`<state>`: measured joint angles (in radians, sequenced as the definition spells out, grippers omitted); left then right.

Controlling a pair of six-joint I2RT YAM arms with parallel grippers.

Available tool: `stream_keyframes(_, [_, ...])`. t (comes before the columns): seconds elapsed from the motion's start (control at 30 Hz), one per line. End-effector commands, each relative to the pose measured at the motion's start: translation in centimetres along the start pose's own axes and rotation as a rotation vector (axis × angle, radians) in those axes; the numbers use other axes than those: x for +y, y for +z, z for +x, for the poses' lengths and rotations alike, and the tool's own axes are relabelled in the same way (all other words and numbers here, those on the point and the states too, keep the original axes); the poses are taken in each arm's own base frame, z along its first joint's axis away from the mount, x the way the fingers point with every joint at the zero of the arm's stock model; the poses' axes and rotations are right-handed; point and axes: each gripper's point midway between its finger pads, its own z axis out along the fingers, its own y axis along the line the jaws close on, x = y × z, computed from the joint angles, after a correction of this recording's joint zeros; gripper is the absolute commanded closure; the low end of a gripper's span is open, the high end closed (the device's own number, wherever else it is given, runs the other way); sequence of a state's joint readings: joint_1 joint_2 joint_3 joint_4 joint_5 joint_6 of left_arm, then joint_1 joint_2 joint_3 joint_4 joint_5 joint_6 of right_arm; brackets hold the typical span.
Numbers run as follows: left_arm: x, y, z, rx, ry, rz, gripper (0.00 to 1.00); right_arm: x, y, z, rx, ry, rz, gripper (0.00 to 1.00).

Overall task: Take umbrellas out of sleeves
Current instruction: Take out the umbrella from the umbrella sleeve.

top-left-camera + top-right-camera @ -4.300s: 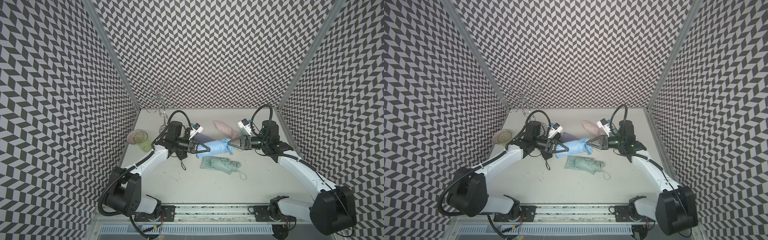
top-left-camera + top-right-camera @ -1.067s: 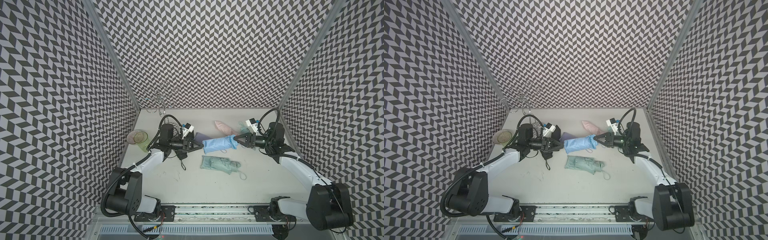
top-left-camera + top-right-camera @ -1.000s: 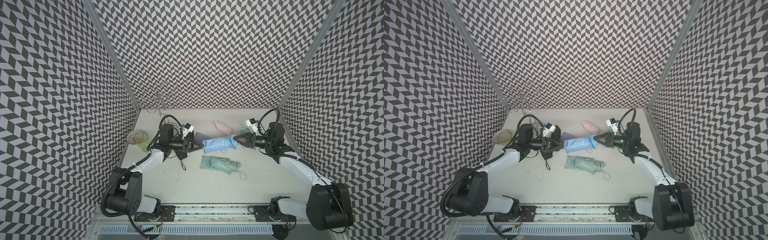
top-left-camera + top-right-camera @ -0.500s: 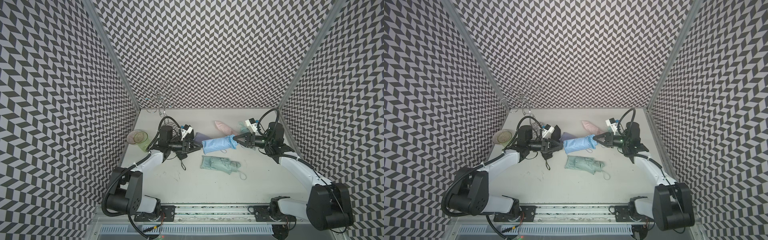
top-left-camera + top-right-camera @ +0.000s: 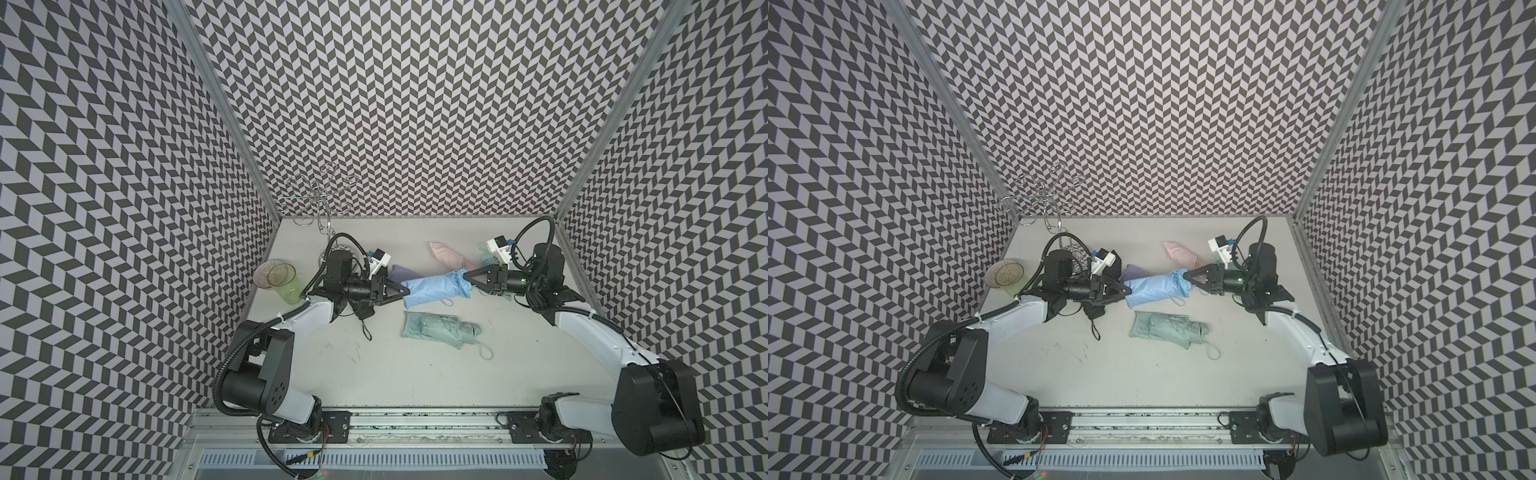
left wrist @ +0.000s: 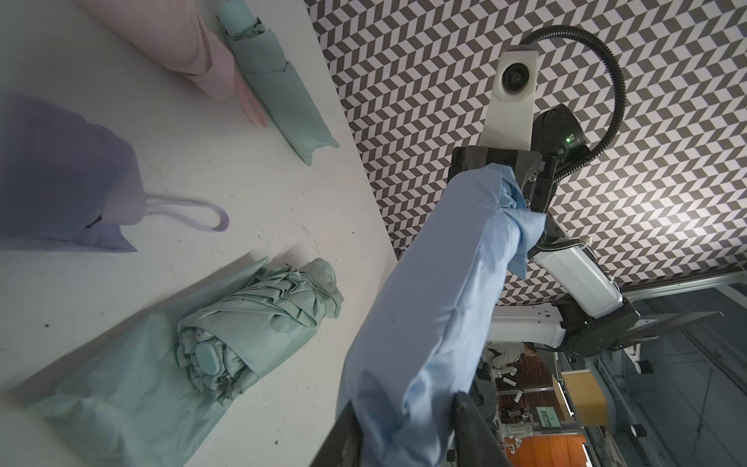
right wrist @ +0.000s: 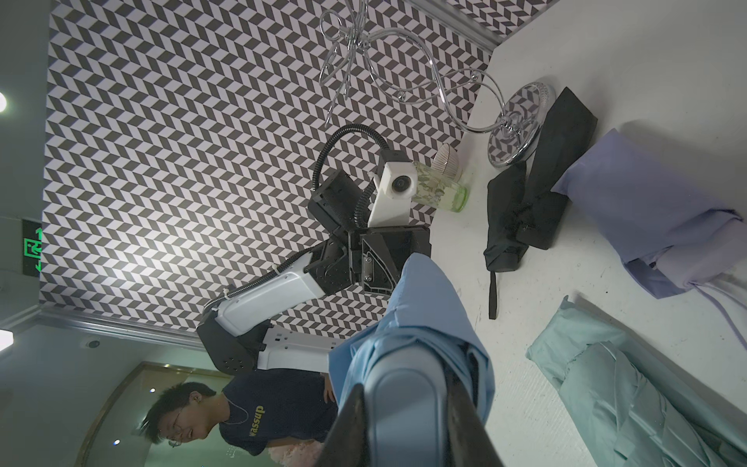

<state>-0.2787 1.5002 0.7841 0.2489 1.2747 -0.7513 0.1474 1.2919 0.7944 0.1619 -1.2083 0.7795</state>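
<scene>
Jaws on both ends: my left jaws pinch the sleeve (image 5: 434,286) at its closed tip, my right jaws clamp the umbrella (image 7: 398,388) handle at the mouth, long axis strung between them above the tabletop (image 5: 415,374).

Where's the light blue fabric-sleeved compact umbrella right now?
In a top view, the light blue sleeved umbrella is held mid-table, toward the back, between the left gripper and right gripper, just behind the mint green pleated umbrella.
</scene>
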Motion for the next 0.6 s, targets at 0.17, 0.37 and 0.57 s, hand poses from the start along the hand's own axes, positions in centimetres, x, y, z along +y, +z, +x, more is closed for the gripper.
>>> stream_keyframes(0.17, [-0.7, -0.4, -0.8, -0.009, 0.063, 0.023, 1.00, 2.0, 0.1, -1.2, -0.004, -0.090, -0.039, 0.95])
stream_keyframes(0.37, [-0.5, -1.0, -1.2, -0.031, 0.072, 0.003, 1.00, 1.1, -0.1, -0.8, -0.007, -0.084, -0.012, 0.95])
stream_keyframes(0.57, [0.9, -2.0, -2.1, -0.069, 0.059, -0.065, 1.00, 0.6, -0.3, -1.4, -0.015, -0.080, 0.011, 0.95])
